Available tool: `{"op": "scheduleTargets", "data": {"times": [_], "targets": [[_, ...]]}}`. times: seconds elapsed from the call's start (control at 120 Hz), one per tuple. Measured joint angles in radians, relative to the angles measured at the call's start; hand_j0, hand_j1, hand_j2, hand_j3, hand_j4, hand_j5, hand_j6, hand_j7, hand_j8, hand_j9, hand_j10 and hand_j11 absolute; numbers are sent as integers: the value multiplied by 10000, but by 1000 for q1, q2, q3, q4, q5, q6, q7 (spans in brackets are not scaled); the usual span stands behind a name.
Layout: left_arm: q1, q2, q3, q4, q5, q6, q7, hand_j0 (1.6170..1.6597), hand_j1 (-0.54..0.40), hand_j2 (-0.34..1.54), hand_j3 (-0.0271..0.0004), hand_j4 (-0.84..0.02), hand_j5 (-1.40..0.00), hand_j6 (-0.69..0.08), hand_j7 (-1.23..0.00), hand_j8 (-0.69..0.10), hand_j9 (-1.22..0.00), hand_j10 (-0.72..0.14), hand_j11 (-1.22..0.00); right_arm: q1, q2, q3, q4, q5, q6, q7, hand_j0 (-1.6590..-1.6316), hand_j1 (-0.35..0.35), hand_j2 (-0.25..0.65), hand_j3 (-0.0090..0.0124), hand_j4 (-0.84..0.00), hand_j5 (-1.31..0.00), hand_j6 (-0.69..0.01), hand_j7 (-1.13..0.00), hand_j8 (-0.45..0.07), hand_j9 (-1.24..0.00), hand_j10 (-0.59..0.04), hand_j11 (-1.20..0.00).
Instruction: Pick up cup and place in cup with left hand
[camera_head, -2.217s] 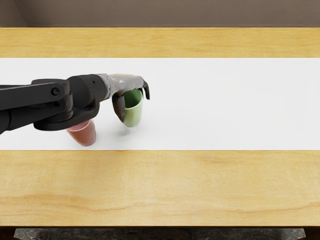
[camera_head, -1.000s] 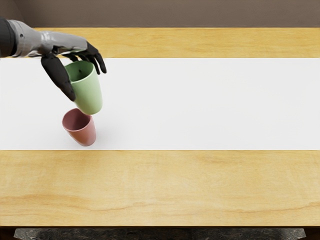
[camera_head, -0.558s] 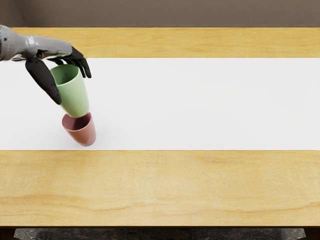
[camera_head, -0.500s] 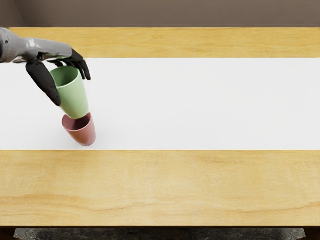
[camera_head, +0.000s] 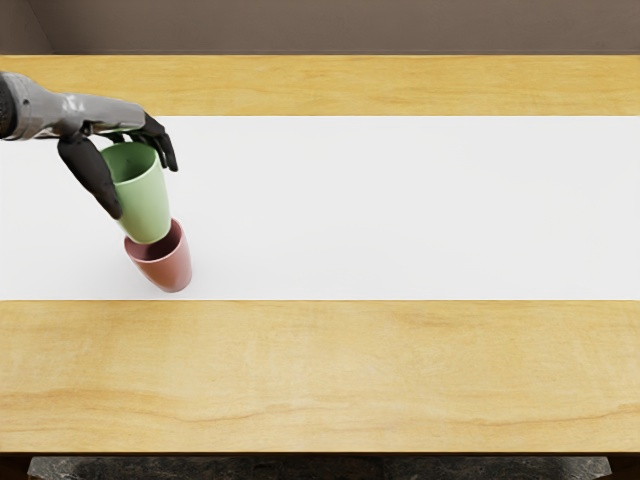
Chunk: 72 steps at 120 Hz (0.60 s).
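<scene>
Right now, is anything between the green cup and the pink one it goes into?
Nothing visible. The left hand holds the green cup; its base overlaps the pink cup in view, height unclear.

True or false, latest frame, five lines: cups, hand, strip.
1. The left robot hand holds the green cup. True.
2. The pink cup is on the white strip. True.
3. The green cup is upside down. False: its opening faces up.
4. The green cup sits fully inside the pink cup. False: most of it shows above the pink rim.
5. The left arm enters from the picture's left edge. True.
</scene>
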Motion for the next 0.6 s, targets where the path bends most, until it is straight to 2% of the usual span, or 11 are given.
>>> {"op": "scheduleTargets", "data": {"times": [0.242, 0.6], "targets": [[20, -3, -3, -2, 13, 31, 0, 16542, -2029, 2679, 0, -4304, -6270, -2974, -6276, -2165, -6281, -3372, -6158, 0, 0, -1, -2, 0, 0, 1, -16581, -3204, -48, 0, -241, -311, -241, -311, -240, -311, -240, -311], [48, -21, 0, -1, 34, 32, 0, 16566, -1508, 2073, 0, -4307, -5766, -3546, -5830, -2632, -5896, -3833, -5795, 0, 0, -1, -3, 0, 0, 2, -16581, -3204, -48, 0, -241, -311, -242, -311, -241, -311, -240, -311]]}}
